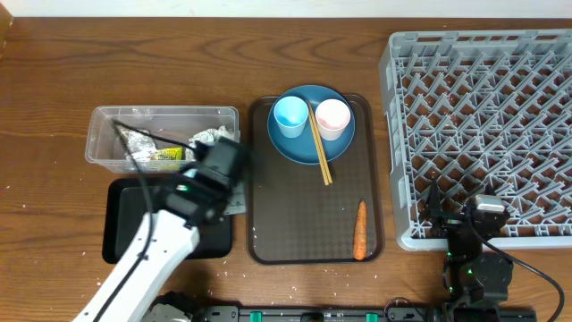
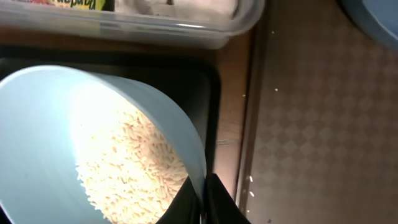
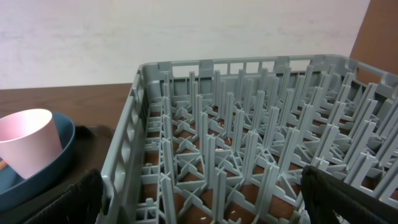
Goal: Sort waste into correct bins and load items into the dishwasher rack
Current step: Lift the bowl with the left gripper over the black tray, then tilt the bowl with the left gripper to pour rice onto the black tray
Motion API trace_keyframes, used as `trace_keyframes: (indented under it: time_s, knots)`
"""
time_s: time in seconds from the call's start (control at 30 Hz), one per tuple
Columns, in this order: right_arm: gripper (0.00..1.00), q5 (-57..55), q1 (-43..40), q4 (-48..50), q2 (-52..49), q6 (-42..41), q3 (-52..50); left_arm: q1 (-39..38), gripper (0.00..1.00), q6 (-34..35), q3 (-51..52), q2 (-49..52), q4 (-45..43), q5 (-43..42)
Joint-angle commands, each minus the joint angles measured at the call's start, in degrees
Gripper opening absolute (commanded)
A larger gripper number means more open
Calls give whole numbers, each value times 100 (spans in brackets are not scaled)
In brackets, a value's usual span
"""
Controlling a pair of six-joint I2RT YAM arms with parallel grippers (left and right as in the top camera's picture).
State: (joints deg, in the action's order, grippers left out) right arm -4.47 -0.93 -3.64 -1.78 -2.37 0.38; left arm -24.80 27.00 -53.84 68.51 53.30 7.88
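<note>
My left gripper (image 2: 204,200) is shut on the rim of the pale blue bowl (image 2: 37,137). The bowl is tilted over the black tray (image 2: 202,93) with white rice (image 2: 134,168) heaped inside. From overhead the left gripper (image 1: 220,168) covers the bowl. The clear tub (image 1: 107,134) holds the wrapper (image 1: 168,154), foil (image 1: 138,141) and tissue (image 1: 210,136). On the blue plate (image 1: 308,148) stand the blue cup (image 1: 290,116) and pink cup (image 1: 332,118), with the chopsticks (image 1: 320,148) across it. My right gripper (image 3: 205,205) is open at the rack's (image 1: 483,89) near edge.
The dark brown serving tray (image 1: 295,224) carries the plate and an orange carrot (image 1: 360,230) near its front right corner. The black tray (image 1: 125,224) lies in front of the clear tub. A few rice grains dot the table near the front edge.
</note>
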Motion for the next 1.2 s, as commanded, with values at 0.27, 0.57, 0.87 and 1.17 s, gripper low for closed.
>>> trace_keyframes:
  time_s: [0.27,0.57,0.87,1.17]
  knots:
    - [99,2,-28,-24,0,-15,-7,1786,6,-1646,127,-116,22,-2490]
    - [99,2,-28,-24,0,-15,-7,2588,6,-2371,354,-116,17,-3152]
    - [99,2,-28,-24,0,-15,-7,3497,6,-2922,372,-116,4,-4636]
    - [99,2,-28,-22,0,-15,-7,4647,6,-3530,748,-116,-22,-5786]
